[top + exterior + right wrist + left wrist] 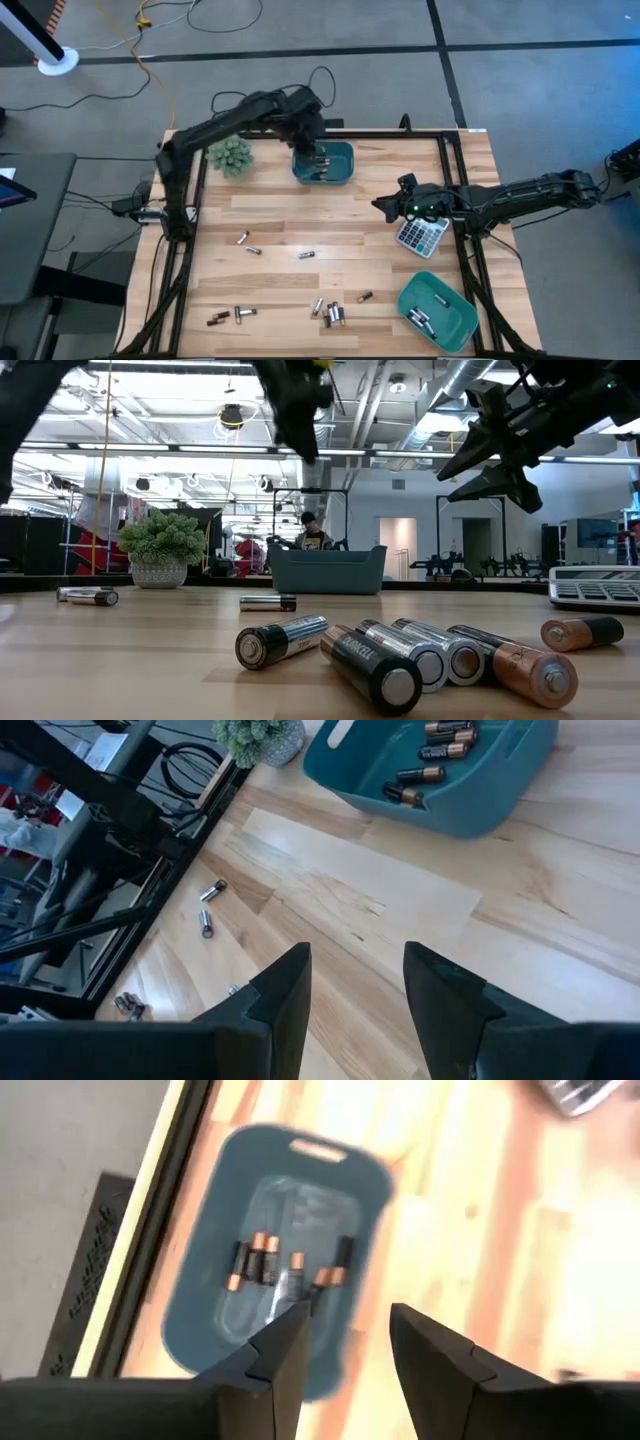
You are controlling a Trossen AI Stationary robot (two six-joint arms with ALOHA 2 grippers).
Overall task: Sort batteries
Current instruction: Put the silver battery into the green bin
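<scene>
The left gripper [318, 160] hangs over the far teal bin [345, 165], the right gripper [385, 205] hovers beside the calculator [422, 235], and loose batteries [334, 313] lie scattered across the wooden table [280, 215].

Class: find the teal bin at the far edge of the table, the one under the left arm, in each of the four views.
High view: teal bin top centre, beside the potted plant.
Low view: centre background, plant to its left.
Left wrist view: centre-left, batteries inside.
Right wrist view: top right, plant alongside.
Shared landmark: the plant, except in the left wrist view.
</scene>
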